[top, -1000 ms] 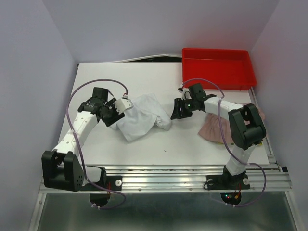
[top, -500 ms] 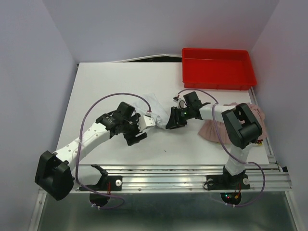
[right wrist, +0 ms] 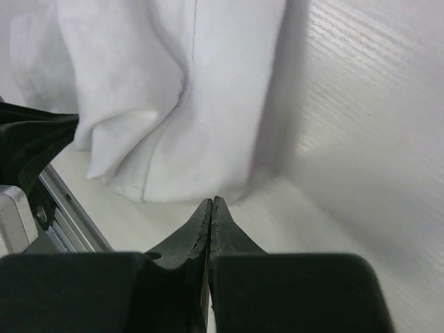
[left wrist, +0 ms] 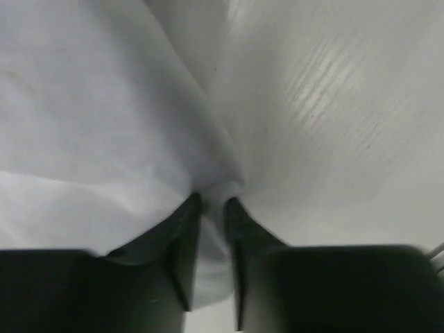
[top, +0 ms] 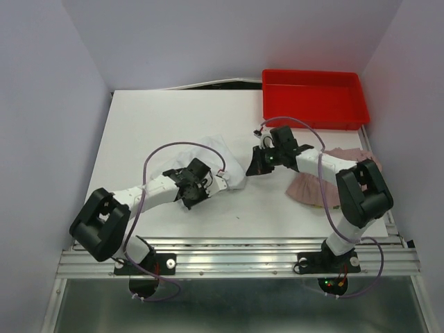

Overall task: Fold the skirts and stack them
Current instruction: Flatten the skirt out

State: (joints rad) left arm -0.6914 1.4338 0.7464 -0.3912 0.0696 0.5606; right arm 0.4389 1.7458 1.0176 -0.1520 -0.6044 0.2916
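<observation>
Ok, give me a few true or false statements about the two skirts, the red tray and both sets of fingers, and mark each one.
1. The left arm's fingers pinch the plain pale white cloth skirt. True.
2. The dusty pink pleated skirt lies inside the red plastic tray. False: it lies on the white table, outside the tray.
3. The right arm's fingers are spread wide. False: they are pressed together at the white skirt's edge.
4. The two skirts are stacked. False: they lie apart.
5. The tray sits at the table's far right corner. True.
</observation>
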